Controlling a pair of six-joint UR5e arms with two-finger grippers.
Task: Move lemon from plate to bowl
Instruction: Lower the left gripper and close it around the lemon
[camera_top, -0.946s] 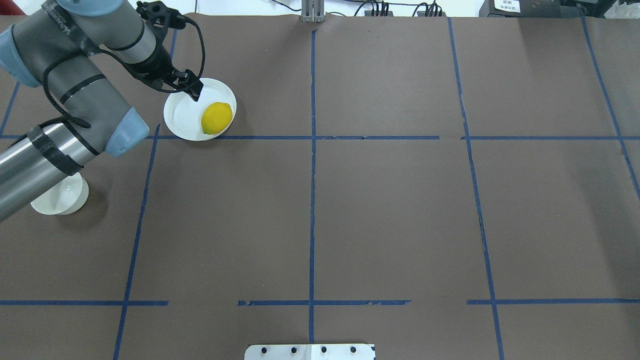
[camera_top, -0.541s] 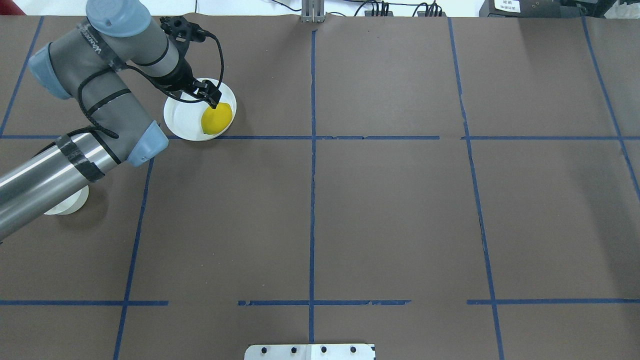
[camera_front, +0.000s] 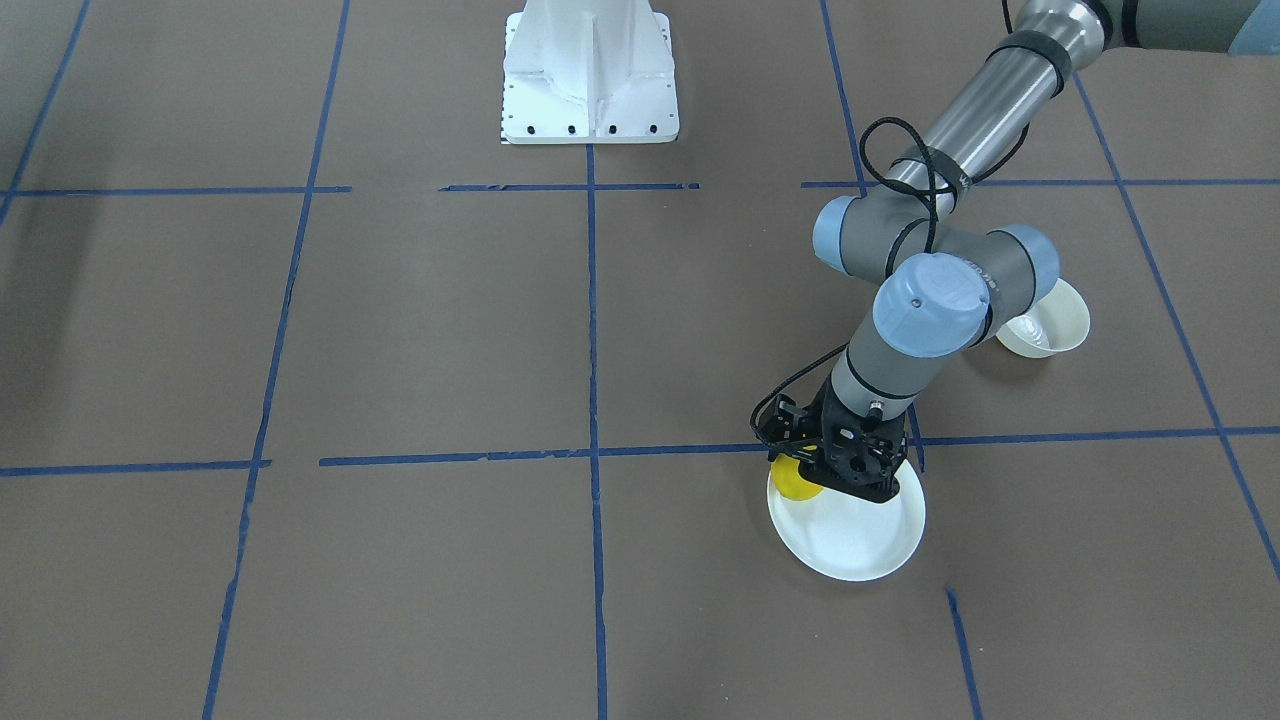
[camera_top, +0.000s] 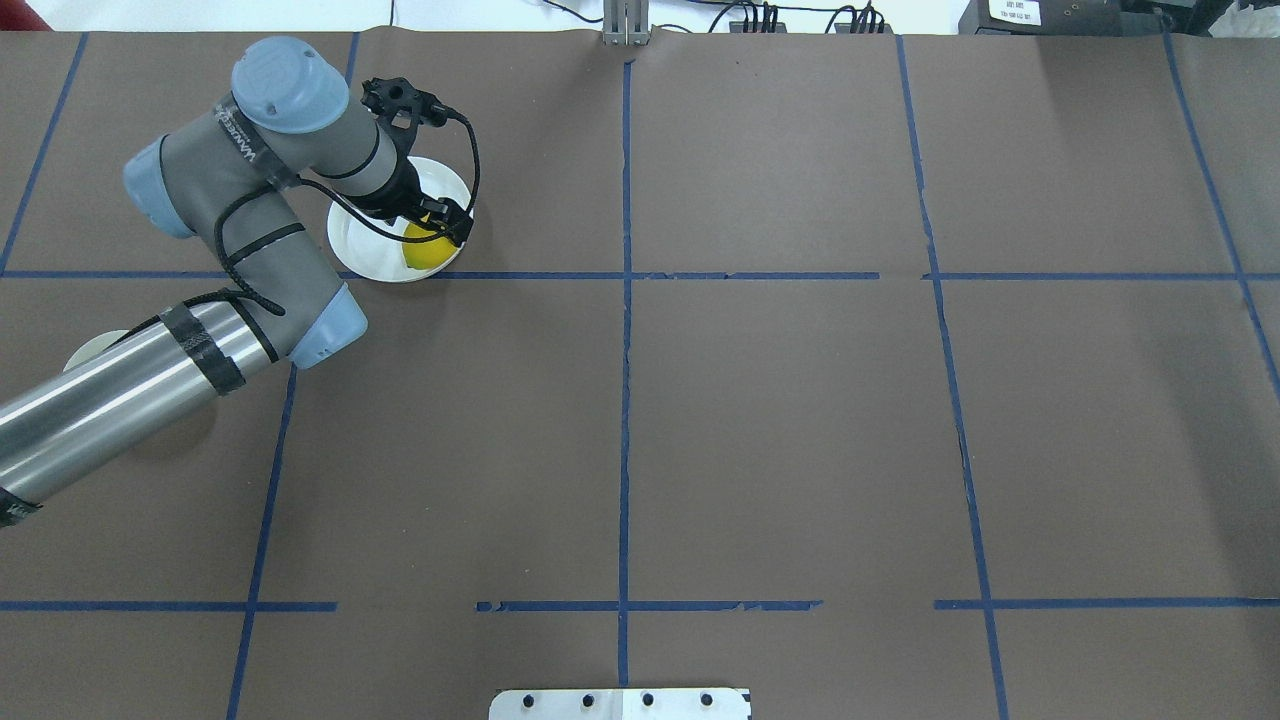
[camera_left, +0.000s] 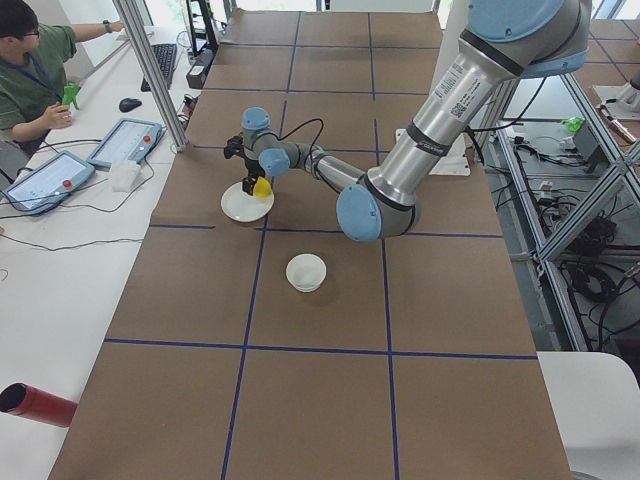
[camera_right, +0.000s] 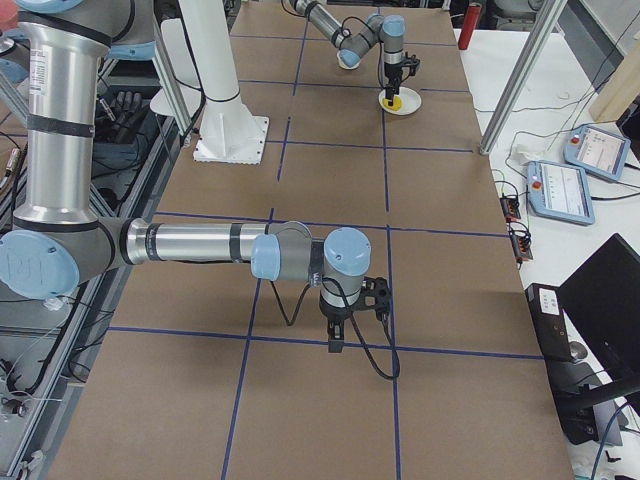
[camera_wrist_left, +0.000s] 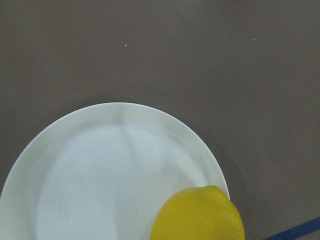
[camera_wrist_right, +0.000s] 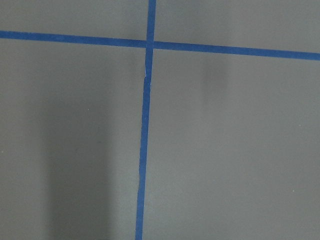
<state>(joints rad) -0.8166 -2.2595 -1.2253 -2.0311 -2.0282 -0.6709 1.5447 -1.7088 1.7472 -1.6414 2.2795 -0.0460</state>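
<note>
Yellow lemon (camera_top: 422, 256) lying on the white plate (camera_top: 360, 248) near its rim, left jaws low over it, wide open, bowl (camera_left: 306, 284) well apart on the brown tabletop (camera_top: 800, 400), right jaws far off above blue tape lines (camera_wrist_right: 143, 150), whether clenched or released impossible to tell.

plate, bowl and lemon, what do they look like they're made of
Plate: plain white and smooth, with a soft sheen and faint streaks. It could be ceramic or hard plastic; the look leaves it open.
Bowl: cream-white with bright highlights inside, so a glossy glaze, probably ceramic.
Lemon: even bright yellow, smooth skin with a dull shine. Real or plastic, cannot tell.
</note>
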